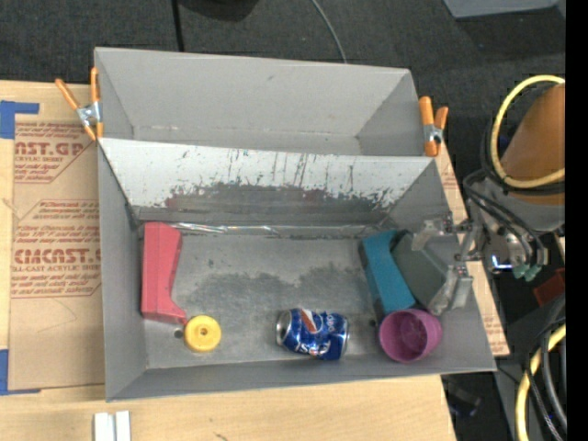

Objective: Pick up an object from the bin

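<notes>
My gripper (438, 266) hangs over the bin's right wall, open, with a dark grey-green block between its metal fingers (448, 294). Just left of it a teal rectangular block (386, 274) leans against the right side of the bin floor. A purple cup (411, 334) lies on its side below the gripper in the front right corner, its mouth facing up and forward. A crushed blue soda can (313, 333) lies at the front middle, left of the cup.
A pink flat block (161, 271) lies along the left wall, with a small yellow round piece (202, 333) at its front end. The arm, with an orange cover and cables, stands outside the bin on the right.
</notes>
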{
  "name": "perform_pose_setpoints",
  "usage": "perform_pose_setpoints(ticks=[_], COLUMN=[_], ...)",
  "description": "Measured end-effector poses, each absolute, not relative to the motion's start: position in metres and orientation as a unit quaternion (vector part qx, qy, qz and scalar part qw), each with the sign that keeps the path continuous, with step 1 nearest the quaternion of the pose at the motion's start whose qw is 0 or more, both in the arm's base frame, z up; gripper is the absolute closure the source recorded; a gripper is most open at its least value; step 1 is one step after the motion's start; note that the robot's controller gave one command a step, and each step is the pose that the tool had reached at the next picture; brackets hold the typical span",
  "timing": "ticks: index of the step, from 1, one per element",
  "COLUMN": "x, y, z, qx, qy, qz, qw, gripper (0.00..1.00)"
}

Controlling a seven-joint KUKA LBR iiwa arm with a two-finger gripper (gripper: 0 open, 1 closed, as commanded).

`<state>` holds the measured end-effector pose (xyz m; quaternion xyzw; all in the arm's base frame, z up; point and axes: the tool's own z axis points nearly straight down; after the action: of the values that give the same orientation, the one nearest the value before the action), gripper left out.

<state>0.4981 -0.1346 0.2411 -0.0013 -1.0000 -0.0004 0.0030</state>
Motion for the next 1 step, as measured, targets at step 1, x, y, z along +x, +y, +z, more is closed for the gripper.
perform_pose_setpoints(ticks=[1], x=[0.4998], y=[-0.1339], z=[0.2456], qx=[0.0], qy=[-1.0], qz=[0.0], qw=[-0.001], gripper=[0.0])
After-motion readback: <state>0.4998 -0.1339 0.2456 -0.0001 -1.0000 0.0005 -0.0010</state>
